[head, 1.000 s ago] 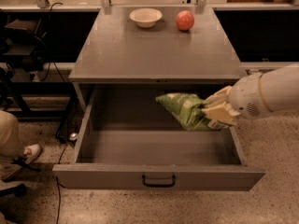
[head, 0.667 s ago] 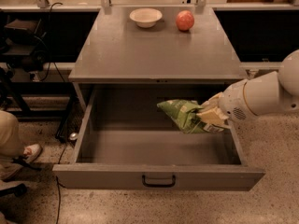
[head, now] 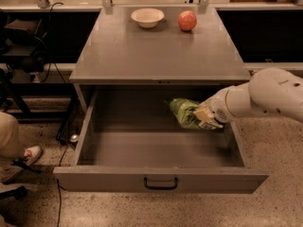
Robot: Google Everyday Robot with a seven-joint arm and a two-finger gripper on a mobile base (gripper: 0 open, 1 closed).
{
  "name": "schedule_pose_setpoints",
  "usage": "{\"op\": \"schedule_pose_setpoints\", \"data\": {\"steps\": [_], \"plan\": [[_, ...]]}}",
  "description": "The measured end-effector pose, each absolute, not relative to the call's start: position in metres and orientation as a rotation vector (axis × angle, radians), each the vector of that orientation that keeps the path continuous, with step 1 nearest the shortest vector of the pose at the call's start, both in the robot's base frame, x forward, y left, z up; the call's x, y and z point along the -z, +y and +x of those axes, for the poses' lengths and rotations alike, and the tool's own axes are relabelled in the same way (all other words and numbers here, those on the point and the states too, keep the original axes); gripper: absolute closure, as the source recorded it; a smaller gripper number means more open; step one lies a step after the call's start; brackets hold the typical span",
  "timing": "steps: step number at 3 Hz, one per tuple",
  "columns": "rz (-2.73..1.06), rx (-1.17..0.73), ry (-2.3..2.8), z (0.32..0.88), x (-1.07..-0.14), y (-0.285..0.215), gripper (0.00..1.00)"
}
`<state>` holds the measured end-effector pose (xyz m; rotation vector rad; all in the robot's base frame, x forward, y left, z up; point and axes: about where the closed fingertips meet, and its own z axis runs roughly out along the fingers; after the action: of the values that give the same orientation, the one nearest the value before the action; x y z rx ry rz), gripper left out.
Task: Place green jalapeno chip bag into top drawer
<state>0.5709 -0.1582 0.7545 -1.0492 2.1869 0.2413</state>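
The green jalapeno chip bag (head: 183, 112) hangs inside the open top drawer (head: 161, 178), at its right rear, a little above the drawer floor. My gripper (head: 204, 117) reaches in from the right on a white arm and is shut on the bag's right end. The drawer is pulled fully out from under the grey table, its dark handle (head: 161, 182) at the front centre. The drawer holds nothing else that I can see.
A white bowl (head: 147, 17) and a red-orange apple (head: 187, 20) stand at the back of the grey tabletop (head: 156, 51). A person's leg and shoe (head: 19, 150) are at the left on the floor. Cables and dark equipment lie at the left.
The gripper and the bag have moved slightly left and deeper toward the drawer's rear; the arm has drawn lower over the right drawer wall.
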Motion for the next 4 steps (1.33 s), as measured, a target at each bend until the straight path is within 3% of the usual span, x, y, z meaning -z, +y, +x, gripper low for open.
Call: {"op": "schedule_pose_setpoints", "data": {"steps": [1,2,3,4], "plan": [[-0.973,-0.200,2.204,0.592,-0.738,-0.162,1.00],[-0.925,-0.186,2.215,0.602,-0.729,-0.163,0.85],[-0.891,-0.191,2.225,0.604,-0.720,-0.160,0.54],[-0.871,-0.199,2.221,0.603,-0.720,-0.160,0.31]]}}
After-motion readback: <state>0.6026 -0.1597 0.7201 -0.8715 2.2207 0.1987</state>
